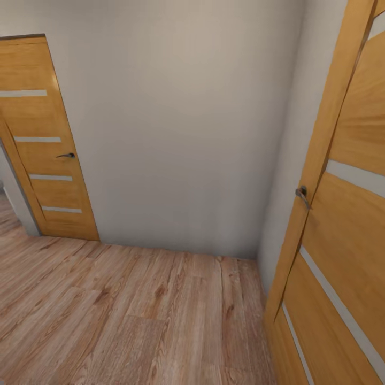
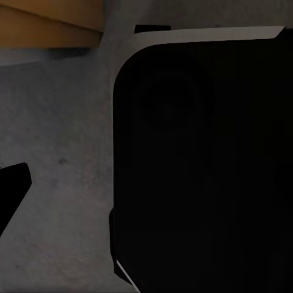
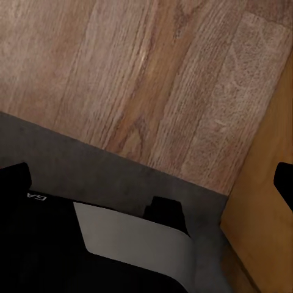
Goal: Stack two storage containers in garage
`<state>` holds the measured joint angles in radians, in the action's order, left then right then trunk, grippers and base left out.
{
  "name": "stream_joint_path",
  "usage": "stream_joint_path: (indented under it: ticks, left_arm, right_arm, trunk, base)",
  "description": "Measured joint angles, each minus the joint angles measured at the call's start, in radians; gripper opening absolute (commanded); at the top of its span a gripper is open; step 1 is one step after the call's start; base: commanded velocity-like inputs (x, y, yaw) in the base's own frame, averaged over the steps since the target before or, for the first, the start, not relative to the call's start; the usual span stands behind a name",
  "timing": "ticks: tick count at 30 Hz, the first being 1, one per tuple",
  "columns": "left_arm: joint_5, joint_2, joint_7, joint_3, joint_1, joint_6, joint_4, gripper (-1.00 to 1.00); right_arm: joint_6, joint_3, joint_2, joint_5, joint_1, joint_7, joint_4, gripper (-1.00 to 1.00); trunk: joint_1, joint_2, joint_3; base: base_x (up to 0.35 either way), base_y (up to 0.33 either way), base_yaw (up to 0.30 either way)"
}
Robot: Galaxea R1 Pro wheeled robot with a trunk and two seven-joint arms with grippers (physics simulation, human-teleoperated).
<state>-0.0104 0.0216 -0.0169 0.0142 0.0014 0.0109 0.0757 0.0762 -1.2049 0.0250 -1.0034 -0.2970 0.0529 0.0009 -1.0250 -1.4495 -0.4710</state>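
Hallway corner, in transit: plain pale-grey wall [image 1: 176, 133] flanked by an orange wooden door with pale stripes [image 1: 45, 144] and a second such door [image 1: 347, 214] beside it (ajar). Light wood plank floor [image 1: 123, 315]. Orange-red containers' whereabouts undeterminable; claw states: cannot tell.

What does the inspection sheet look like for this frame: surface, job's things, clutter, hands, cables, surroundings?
Surface: light wood plank floor; the wrist views also show grey floor meeting the planks.
Job's things: nothing seen; no orange-red container in these pictures.
Clutter: nothing seen.
Hands: dark finger tips sit at the edges of the wrist views, left and right; open or shut cannot be told, and nothing is seen between them.
Cables: nothing seen.
Surroundings: plain white wall ahead; a wooden door with pale strips and a lever handle at left; another door, close at right, standing open.
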Motion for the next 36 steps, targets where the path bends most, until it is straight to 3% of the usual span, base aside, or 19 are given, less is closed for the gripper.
stream_joint_path:
  ticks: [21,36]
  left_arm:
    - [0.001,0.000,0.000,-0.001,0.000,0.000,0.000,1.00]
    - [-0.001,0.000,-0.001,0.001,0.000,0.000,0.000,1.00]
  right_arm:
    - [0.000,0.000,0.000,0.000,0.000,0.000,0.000,1.00]
    - [0.000,0.000,-0.001,0.000,0.000,0.000,0.000,1.00]
  trunk:
    - [0.000,0.000,0.000]
    - [0.000,0.000,0.000]
  base:
    - [0.258,0.000,0.002]
    - [0.046,0.000,0.000]
